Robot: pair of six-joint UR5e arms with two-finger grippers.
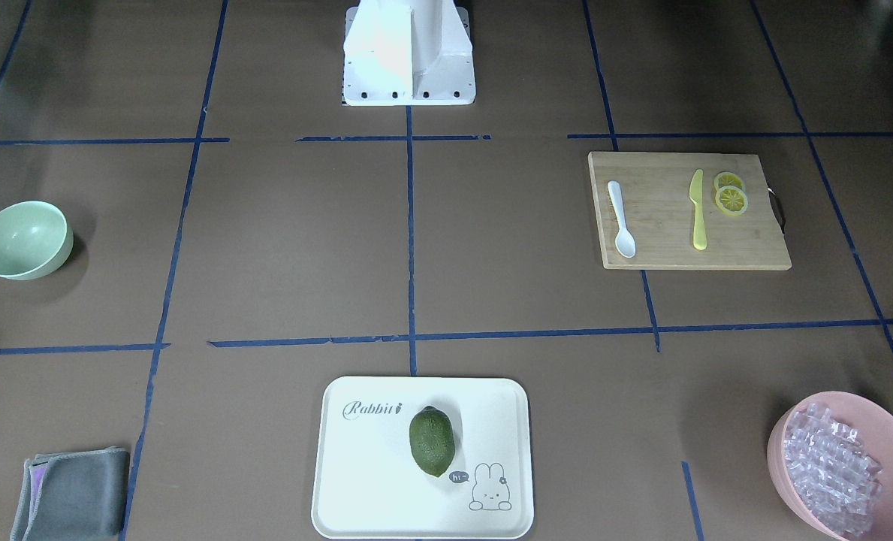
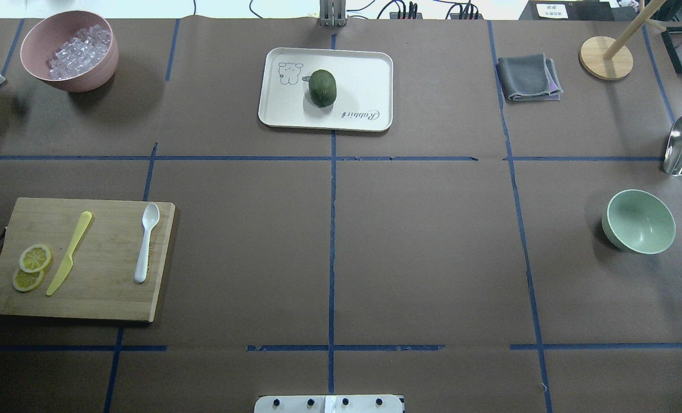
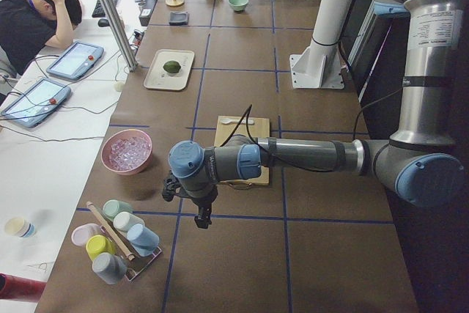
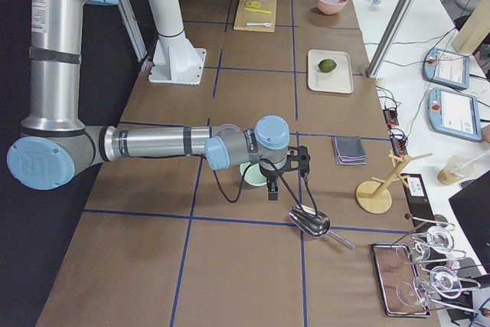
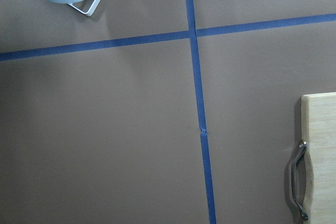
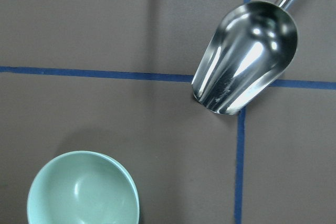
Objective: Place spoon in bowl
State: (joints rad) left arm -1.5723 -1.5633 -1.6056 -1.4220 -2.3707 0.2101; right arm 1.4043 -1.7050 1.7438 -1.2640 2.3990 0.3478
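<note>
The white plastic spoon (image 1: 621,219) lies on the wooden cutting board (image 1: 746,240), scoop toward the table's far side; it also shows in the overhead view (image 2: 146,242). The mint-green bowl (image 1: 22,240) stands empty at the opposite end of the table (image 2: 639,221) and shows below the right wrist camera (image 6: 83,190). My left gripper (image 3: 199,219) hangs over bare table beyond the board's handle end, seen only in the left side view. My right gripper (image 4: 273,189) hangs next to the bowl, seen in the right side view. Both are open.
A yellow-green knife (image 1: 698,210) and lemon slices (image 1: 731,199) share the board. A white tray (image 1: 371,481) holds a green avocado (image 1: 431,441). A pink bowl (image 1: 784,451) of ice pieces, a grey cloth (image 1: 74,492) and a metal scoop (image 6: 247,66) sit near the edges.
</note>
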